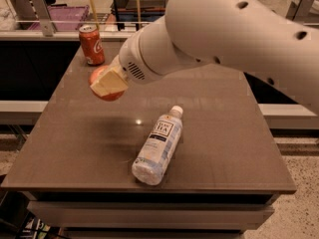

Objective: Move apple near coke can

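Note:
The red-orange apple (102, 83) is held in my gripper (107, 82), whose cream-coloured fingers (110, 80) are shut around it, lifted above the left part of the dark table (234, 143). The coke can (91, 44) stands upright at the table's far left corner, a short way beyond and left of the apple. My large white arm (224, 29) reaches in from the upper right and hides the table's back middle.
A clear plastic bottle (159, 144) with a white label lies on its side at the table's front middle. Behind the table are a rail with posts (40, 11), a purple crate (65, 16) and shelving. The table's front edge is near the bottom.

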